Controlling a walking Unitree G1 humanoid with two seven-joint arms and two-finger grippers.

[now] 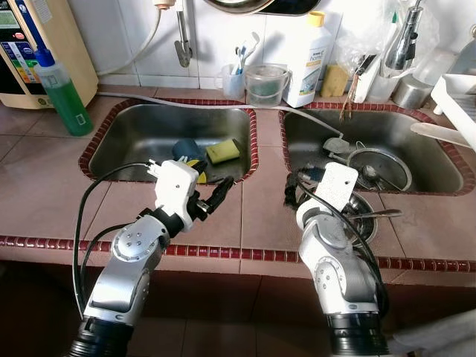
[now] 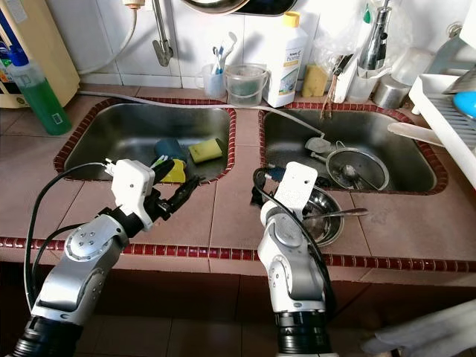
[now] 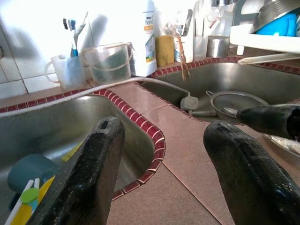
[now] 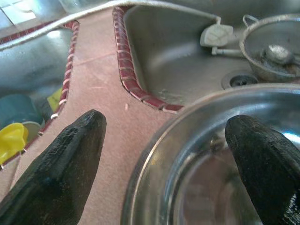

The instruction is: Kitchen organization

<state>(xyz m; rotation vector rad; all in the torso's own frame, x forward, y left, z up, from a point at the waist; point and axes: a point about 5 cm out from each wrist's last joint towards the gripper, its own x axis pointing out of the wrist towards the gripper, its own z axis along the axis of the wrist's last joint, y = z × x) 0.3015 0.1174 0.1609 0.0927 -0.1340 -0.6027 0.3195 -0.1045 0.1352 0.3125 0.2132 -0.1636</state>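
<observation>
A tiled kitchen counter edged in dark red trim carries two stainless sinks side by side, the left sink holding a yellow-green sponge, a teal cup and yellow utensils at its front right corner, the right sink holding a round metal strainer with a spoon inside, near a white plug on a cord. A steel bowl with a spoon across it sits at the right sink's front left corner. The left gripper hovers over the counter strip at the left sink's front right corner, its black fingers spread apart and holding nothing. The right gripper hangs at the bowl's rim, its fingers wide apart, one over the tile between the sinks and one over the bowl's inside. Along the back wall stand a white bottle with a yellow cap, its label reading "home", a clear plastic tub, a cup of toothbrushes and, at the counter's far left, a green bottle of liquid. A white dish rack sits at the right edge.
</observation>
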